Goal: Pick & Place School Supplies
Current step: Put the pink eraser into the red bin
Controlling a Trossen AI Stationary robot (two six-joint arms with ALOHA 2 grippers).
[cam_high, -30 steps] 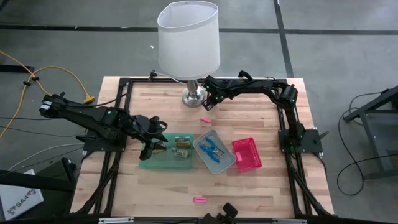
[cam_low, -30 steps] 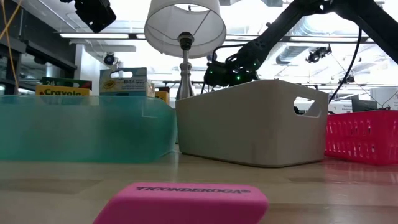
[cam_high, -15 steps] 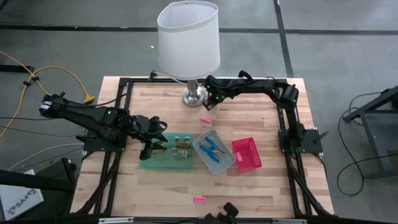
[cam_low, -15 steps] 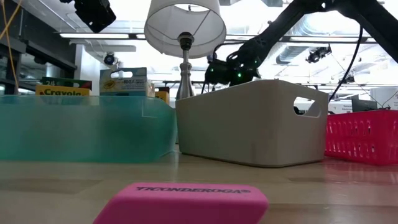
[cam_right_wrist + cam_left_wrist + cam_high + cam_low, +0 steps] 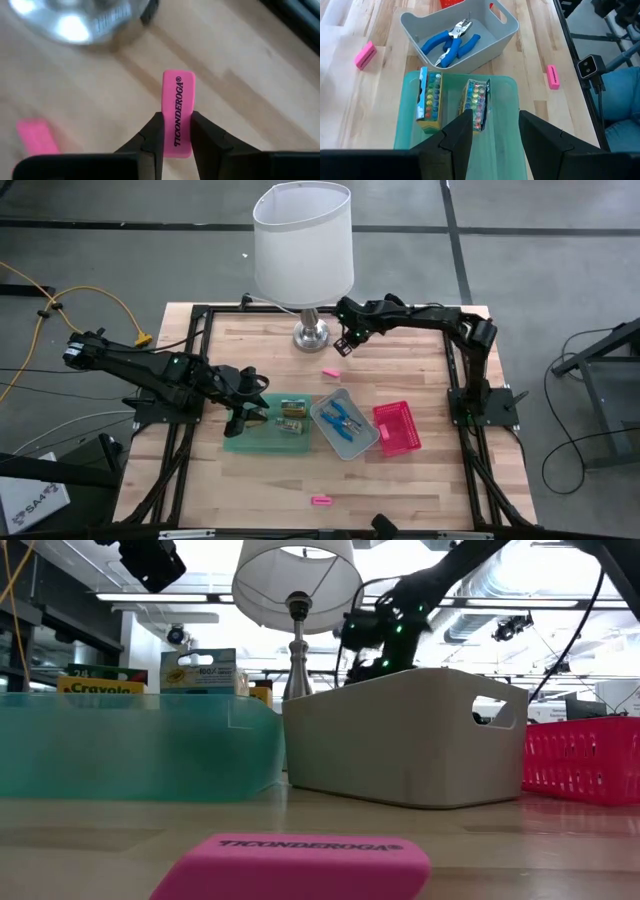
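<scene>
Right wrist view shows the right pincer (image 5: 172, 131) clamped on a pink eraser (image 5: 177, 113), gripped across its narrow faces at the lower end so that the printed face stays visible and the free end projects forward. The eraser hangs clear of the counter (image 5: 400, 370), near the lamp (image 5: 303, 242) base, which suggests it has been lifted for carrying to a tray.

The left pincer (image 5: 492, 132) hovers over the green tray (image 5: 500, 150) with its fingers spread and nothing between them. From its position above the crayon packs (image 5: 429, 95), it appears either to have released a pack there or to be waiting.

Sorting appears to be by type: one kind of item per tray.

Count, from the high and wrist views:
- Pink erasers: three visible. One is held; one lies on the counter (image 5: 331, 372) beyond the trays; one lies near the front edge (image 5: 320, 500).
- Crayon packs: at least two in the green tray; a third cannot be confirmed.
- Blue-handled pliers (image 5: 451, 42): two, both in the grey tray (image 5: 505, 37).
- Trays: three. The pink tray (image 5: 396, 427) shows no contents from above.

The erasers probably belong in the pink tray.
</scene>
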